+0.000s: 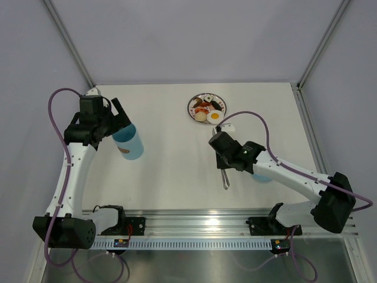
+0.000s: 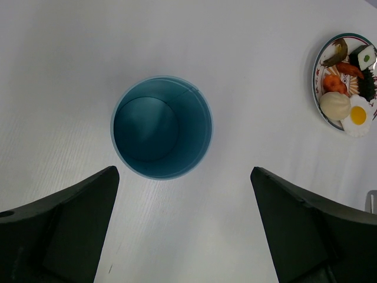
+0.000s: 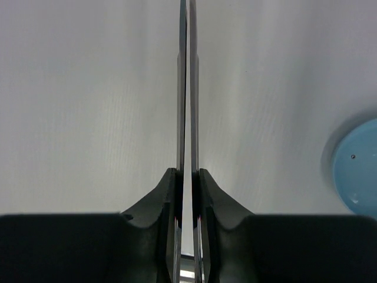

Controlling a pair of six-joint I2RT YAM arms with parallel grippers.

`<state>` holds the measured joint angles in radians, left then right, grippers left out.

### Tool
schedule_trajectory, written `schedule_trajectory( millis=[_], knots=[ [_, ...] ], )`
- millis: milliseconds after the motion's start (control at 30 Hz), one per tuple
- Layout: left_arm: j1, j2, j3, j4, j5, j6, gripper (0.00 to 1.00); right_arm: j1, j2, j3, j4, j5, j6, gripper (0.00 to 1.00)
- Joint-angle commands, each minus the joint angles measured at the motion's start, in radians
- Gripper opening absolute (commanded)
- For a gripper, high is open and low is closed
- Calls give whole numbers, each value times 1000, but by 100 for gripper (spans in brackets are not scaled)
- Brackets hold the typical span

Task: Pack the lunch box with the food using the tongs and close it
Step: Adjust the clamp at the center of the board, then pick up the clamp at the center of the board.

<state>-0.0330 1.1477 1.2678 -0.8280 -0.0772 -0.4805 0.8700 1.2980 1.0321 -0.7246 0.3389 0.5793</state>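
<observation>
The lunch box [image 1: 128, 144] is a light-blue cylinder standing upright and uncovered at the left; the left wrist view looks down into it [image 2: 160, 127] and nothing shows inside. My left gripper [image 1: 119, 118] [image 2: 184, 171] hangs open just behind it, with nothing between the fingers. The food [image 1: 207, 109] [image 2: 347, 82] lies on a red-rimmed plate [image 1: 192, 105], a fried egg [image 1: 215, 117] at its near edge. My right gripper [image 1: 222, 158] [image 3: 187, 177] is shut on the silver tongs [image 1: 225, 178] [image 3: 187, 88], squeezing both arms close together. The blue lid [image 3: 357, 171] [image 1: 263, 176] lies beside the right arm.
Grey walls enclose the white table on three sides. A metal rail [image 1: 194, 227] with the arm bases runs along the near edge. A purple cable [image 1: 259, 118] loops above the right arm.
</observation>
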Motion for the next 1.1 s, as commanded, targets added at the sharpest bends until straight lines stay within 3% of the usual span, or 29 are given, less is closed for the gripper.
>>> schedule_trajectory(
  millis=[0, 267, 567, 733, 867, 1067],
  knots=[
    [5, 4, 15, 53, 25, -17, 99, -2, 69, -49, 81, 64, -64, 23],
    [7, 4, 13, 53, 24, -6, 99, -2, 201, -96, 316, 146, -119, 27],
    [5, 6, -8, 58, 14, 13, 99, -2, 313, -148, 419, 176, -50, 37],
    [7, 6, -7, 59, 11, 20, 99, -2, 317, -165, 438, 176, -39, 55],
    [7, 9, -4, 58, 14, 26, 99, -2, 320, -167, 430, 175, -32, 78],
    [7, 9, -7, 55, 10, 36, 99, 1, 317, -196, 419, 193, 17, 91]
  ],
)
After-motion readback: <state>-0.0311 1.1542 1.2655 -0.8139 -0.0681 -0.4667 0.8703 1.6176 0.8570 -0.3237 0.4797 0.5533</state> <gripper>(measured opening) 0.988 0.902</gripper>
